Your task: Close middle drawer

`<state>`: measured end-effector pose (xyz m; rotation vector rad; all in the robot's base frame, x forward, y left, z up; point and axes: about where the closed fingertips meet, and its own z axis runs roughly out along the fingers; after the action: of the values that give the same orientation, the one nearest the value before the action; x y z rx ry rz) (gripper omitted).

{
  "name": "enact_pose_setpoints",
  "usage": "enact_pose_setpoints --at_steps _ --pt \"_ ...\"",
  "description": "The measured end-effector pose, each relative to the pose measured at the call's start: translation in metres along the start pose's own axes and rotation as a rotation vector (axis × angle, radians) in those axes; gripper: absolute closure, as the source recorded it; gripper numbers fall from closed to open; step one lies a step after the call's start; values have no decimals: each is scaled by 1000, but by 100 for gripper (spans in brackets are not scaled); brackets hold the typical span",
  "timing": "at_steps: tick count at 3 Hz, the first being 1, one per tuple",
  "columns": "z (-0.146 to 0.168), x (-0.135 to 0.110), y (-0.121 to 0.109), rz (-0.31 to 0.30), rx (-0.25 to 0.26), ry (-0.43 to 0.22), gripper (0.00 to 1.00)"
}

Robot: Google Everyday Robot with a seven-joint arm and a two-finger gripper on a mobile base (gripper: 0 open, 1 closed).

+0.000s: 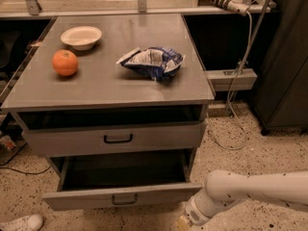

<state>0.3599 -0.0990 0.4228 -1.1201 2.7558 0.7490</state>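
The middle drawer is pulled far out of the grey cabinet, its dark inside showing. Its low flat front carries a small black loop handle at centre. My white arm reaches in from the right edge. My gripper hangs at the bottom edge of the camera view, just below and slightly to the left of the drawer front's right end, and is mostly cut off. Above the open drawer, the taller-fronted grey drawer stands slightly out. The lowest drawer is out of view.
On the cabinet top lie a white bowl, an orange and a crumpled blue and white chip bag. Cables hang at the right beside a dark cabinet. A white shoe lies at bottom left.
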Motion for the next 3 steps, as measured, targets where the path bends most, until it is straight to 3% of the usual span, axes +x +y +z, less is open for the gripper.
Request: enact_pose_setpoints --at_steps 1,3 --pt "0 0 0 0 0 0 100" --pt "5 -21 -12 14 32 -45 100"
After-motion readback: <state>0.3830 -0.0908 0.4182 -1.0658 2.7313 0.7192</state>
